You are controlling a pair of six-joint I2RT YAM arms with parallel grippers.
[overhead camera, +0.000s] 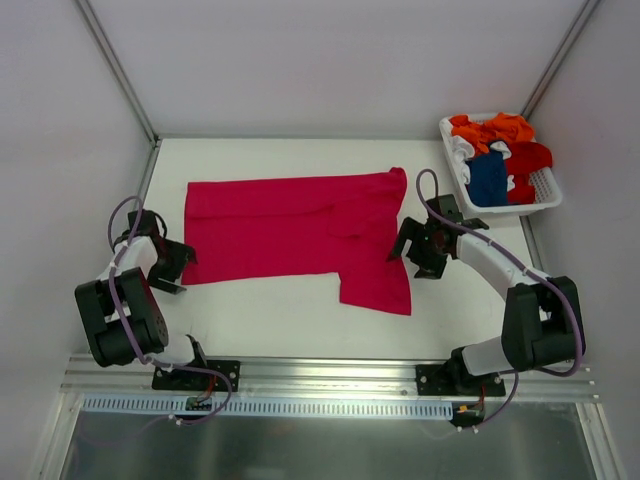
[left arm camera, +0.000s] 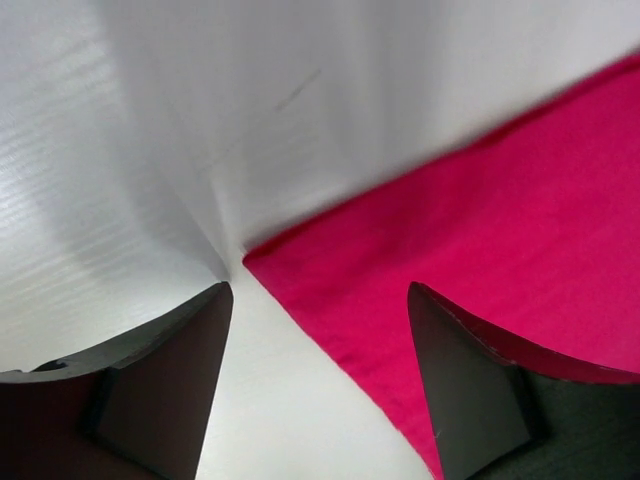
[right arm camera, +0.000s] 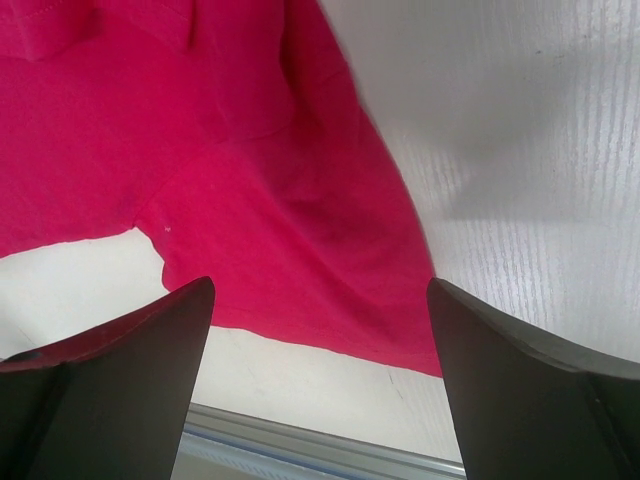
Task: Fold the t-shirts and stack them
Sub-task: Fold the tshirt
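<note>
The crimson-pink t-shirt [overhead camera: 300, 225] lies spread flat across the middle of the table, with one sleeve hanging toward the near side at its right end. My left gripper [overhead camera: 178, 262] is at the shirt's lower left corner. In the left wrist view its jaws [left arm camera: 318, 290] stand apart over the hem of the shirt [left arm camera: 500, 230], pinching nothing. My right gripper [overhead camera: 405, 245] hovers at the right edge by the sleeve. It is open [right arm camera: 321, 282] above the sleeve's cloth [right arm camera: 250, 180]. The orange [overhead camera: 495, 130], dark blue [overhead camera: 487, 178] and red [overhead camera: 528, 160] t-shirts are bunched in the basket.
A white slatted basket [overhead camera: 548, 205] stands at the back right corner of the table. A metal rail [overhead camera: 330, 375] runs along the near edge and also shows in the right wrist view as a rail [right arm camera: 300, 440]. White walls close the table in on the left, back and right.
</note>
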